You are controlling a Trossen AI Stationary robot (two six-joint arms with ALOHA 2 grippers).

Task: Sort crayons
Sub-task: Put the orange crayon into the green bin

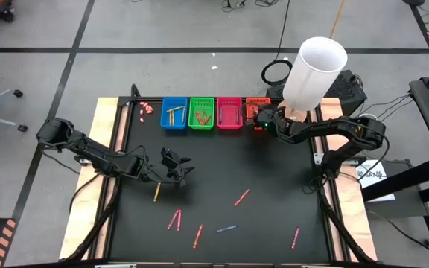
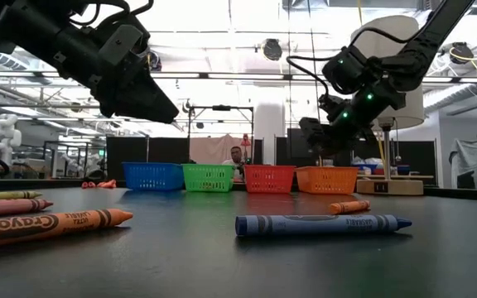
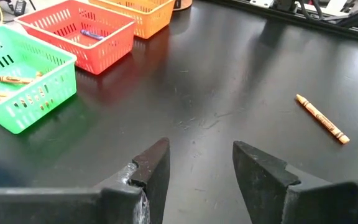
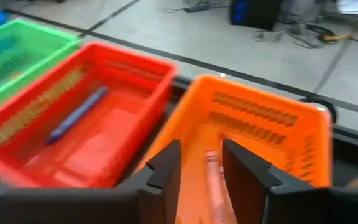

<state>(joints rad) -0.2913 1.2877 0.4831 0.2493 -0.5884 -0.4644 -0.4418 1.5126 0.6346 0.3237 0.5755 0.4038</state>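
Crayons lie scattered over the near half of the black table [image 1: 274, 171]: thin short paper-wrapped sticks. A yellow crayon [image 1: 156, 192] lies toward the left edge; a pair of pink-red crayons [image 1: 175, 219] and a red crayon [image 1: 197, 236] lie close to the near edge; a blue crayon [image 1: 226, 228] lies flat beside them; an orange-red crayon [image 1: 241, 197] sits nearer mid-table; another red crayon [image 1: 296, 237] lies toward the near right corner. Four baskets stand in a row along the far edge: the blue basket [image 1: 174, 113] and the green basket [image 1: 202, 112] hold brownish-orange crayons, the red basket [image 4: 86, 124] holds a blue-violet crayon [image 4: 78, 114], and the orange basket [image 4: 260, 134] holds pink-red crayons. The right tool [image 4: 201, 163] hangs over the orange basket, jaws narrowly apart, a pink-red crayon showing directly beyond the gap; whether they touch it cannot be told. The left tool [image 3: 201, 163] hovers above bare table left of centre, just beyond the yellow crayon, jaws moderately open and holding nothing.
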